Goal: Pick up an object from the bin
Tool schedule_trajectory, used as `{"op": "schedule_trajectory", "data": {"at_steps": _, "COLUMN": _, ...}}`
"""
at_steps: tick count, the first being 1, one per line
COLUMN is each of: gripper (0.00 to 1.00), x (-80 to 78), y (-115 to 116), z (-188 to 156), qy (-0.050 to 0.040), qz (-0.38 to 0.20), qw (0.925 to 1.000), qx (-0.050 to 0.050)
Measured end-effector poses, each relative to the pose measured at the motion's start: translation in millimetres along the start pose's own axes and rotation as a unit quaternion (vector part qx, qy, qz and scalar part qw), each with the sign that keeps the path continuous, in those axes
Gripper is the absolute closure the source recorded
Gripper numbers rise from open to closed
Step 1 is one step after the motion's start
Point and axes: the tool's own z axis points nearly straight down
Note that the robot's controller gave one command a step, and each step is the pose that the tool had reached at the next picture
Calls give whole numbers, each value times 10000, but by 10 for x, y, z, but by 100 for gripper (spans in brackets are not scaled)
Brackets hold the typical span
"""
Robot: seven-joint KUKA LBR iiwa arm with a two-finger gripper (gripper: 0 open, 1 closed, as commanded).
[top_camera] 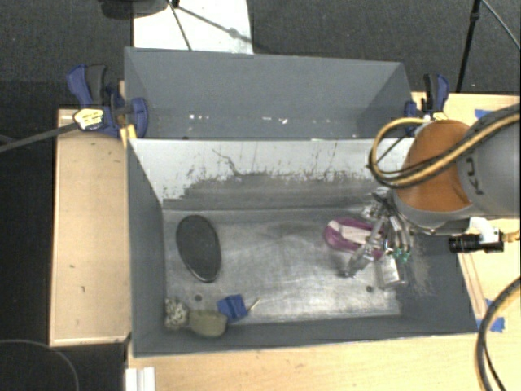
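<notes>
Highest and closest to the lens: orange wrist cover (435,173), looped with pale cables (389,160), reaching in from the right. Below it, down near the floor of the grey bin (269,96), right of centre: jaws, touching or just beside a purple and white thing (348,234), perhaps a small curved plastic piece. Impossible to tell whether released or clenched, or clasping that piece. Well apart, at the left of the floor: dark grey oval disc (198,248), lying flat. Along the front wall, towards the left corner: speckled pale lump (174,313), then olive lump (208,322), touching a small blue piece (233,306) on its right
</notes>
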Motion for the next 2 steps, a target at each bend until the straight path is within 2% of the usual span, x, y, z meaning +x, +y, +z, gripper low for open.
{"op": "schedule_trajectory", "data": {"at_steps": 1, "gripper": 100, "x": 3, "y": 2, "z": -6, "qy": 18, "qz": -18, "qw": 10000, "qx": 1}}
{"op": "schedule_trajectory", "data": {"at_steps": 2, "gripper": 100, "x": -6, "y": 3, "z": -174, "qy": -8, "qz": -50, "qw": 10000, "qx": 0}}
